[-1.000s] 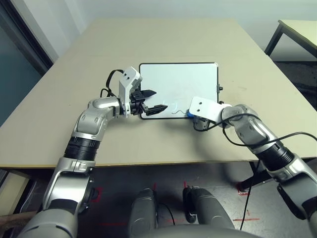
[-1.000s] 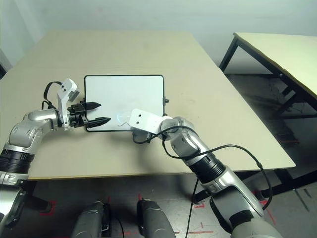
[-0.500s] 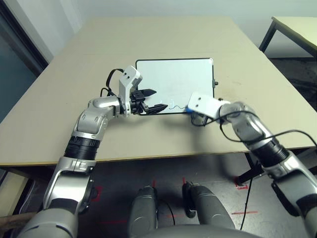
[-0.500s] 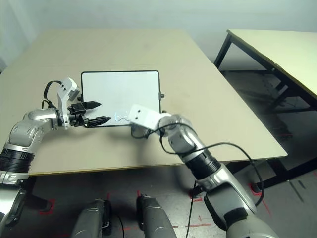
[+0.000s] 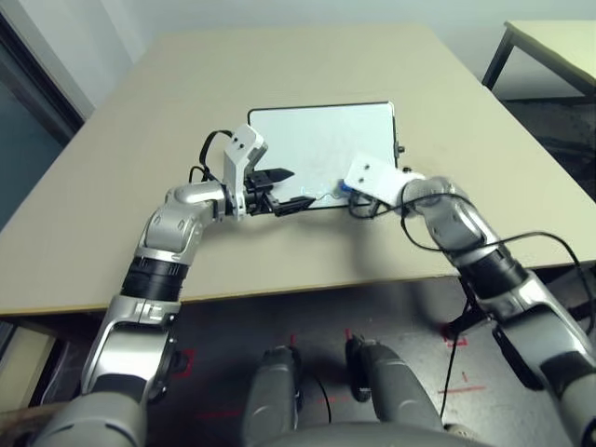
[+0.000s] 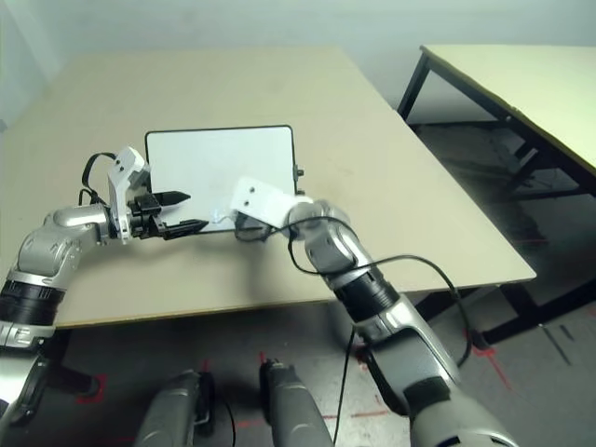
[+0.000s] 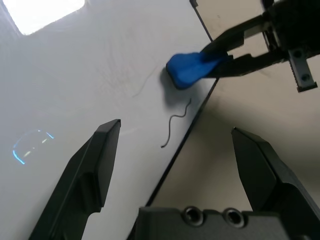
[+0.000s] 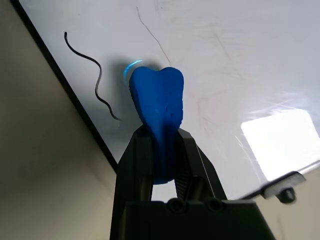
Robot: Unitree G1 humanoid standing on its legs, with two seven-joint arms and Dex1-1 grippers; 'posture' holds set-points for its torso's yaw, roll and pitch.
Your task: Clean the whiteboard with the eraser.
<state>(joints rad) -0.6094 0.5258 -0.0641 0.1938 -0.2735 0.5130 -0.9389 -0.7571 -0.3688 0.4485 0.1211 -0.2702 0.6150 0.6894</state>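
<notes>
Over the last half second the eraser (image 8: 159, 95) had moved inward from the near edge of the whiteboard (image 5: 326, 140), though it was still close to that edge, towards its right part. The right gripper (image 8: 159, 132) had its fingers closed on the eraser's narrow end, the broad end jutting out over the board. The left gripper (image 7: 175, 129) stood wide apart and empty at the board's near edge, left of the eraser.

The dark wavy line (image 8: 100, 80) remained beside the near edge, so the cleaning looked unfinished; the eraser would probably need to come back over it. A thin faint line (image 8: 150, 32) also showed farther in.

A shadow lay by the eraser, but whether it touched the board could not be told. The fingers covered part of it, and a bright reflection (image 8: 285, 145) on the board could have masked fainter marks.
</notes>
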